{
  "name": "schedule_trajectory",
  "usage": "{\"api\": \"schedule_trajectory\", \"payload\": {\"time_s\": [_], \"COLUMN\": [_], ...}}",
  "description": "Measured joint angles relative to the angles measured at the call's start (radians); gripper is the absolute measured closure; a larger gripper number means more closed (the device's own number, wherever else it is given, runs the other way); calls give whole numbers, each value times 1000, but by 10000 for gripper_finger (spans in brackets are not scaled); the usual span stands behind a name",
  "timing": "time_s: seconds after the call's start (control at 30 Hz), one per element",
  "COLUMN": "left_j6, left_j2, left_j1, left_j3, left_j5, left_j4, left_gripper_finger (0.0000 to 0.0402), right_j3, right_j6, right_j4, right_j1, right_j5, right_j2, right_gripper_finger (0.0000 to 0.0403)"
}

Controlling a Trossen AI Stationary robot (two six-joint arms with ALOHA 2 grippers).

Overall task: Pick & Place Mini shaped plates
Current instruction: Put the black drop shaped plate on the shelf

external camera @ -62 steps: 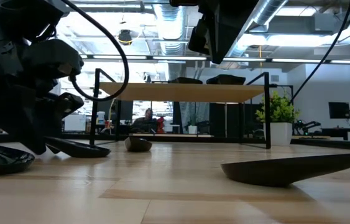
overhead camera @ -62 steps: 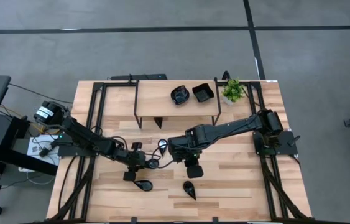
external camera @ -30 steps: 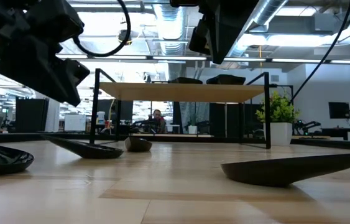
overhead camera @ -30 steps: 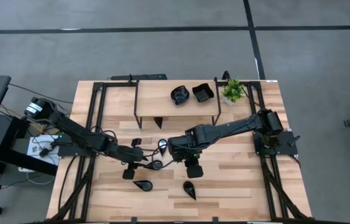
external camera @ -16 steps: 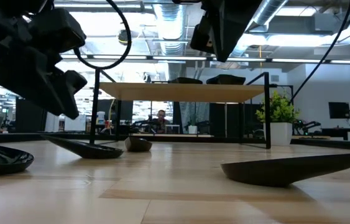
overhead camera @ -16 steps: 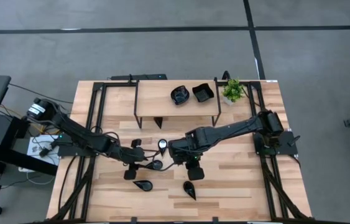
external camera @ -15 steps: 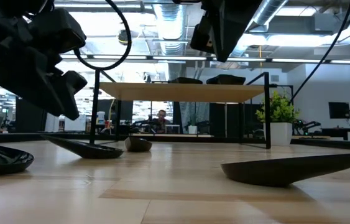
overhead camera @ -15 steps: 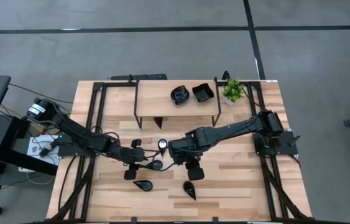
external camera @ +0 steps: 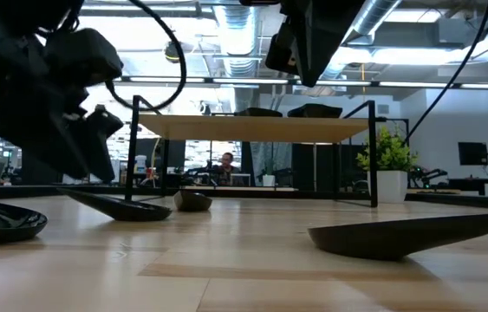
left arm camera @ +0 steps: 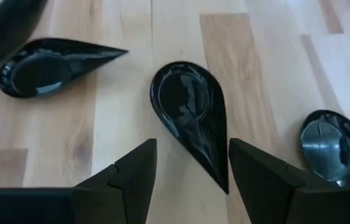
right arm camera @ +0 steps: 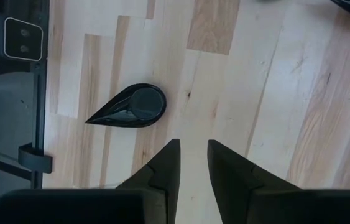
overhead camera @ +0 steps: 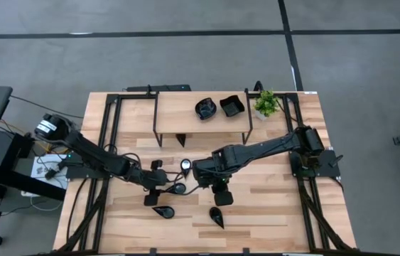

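The mini shaped plates are glossy black dishes on the wooden table. My left gripper is open and hangs low over a teardrop plate, left of the table's middle. The plate's pointed end lies below the gap between the two fingers, which do not touch it. Two more teardrop plates lie flat beside it. My right gripper hangs higher near the middle, its fingers a narrow gap apart with nothing between them. It is above and beside another teardrop plate.
A low wooden shelf on black legs stands at the far side and carries two black dishes. A small green potted plant stands at its right end. A black frame rail runs along the table's near edge.
My left gripper has risen a little and moved a little toward the teardrop plate in front of it. One plate by my left gripper has shifted a little to the right; the others lie where they were.
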Motion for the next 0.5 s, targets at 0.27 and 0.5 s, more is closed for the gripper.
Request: {"api": "schedule_trajectory", "payload": {"time_s": [0.27,0.5], "left_j6": [-2,-33], "left_j2": [54,79], "left_j1": [0,-1], "left_j3": [0,0], "left_j5": [10,61], "left_j4": [52,81], "left_gripper_finger": [199,203], "right_j3": [0,0], "right_j6": [8,8], "right_j4": [1,1], "right_j1": [0,0], "right_j5": [0,0], "right_j2": [0,0], "right_gripper_finger": [326,326]}}
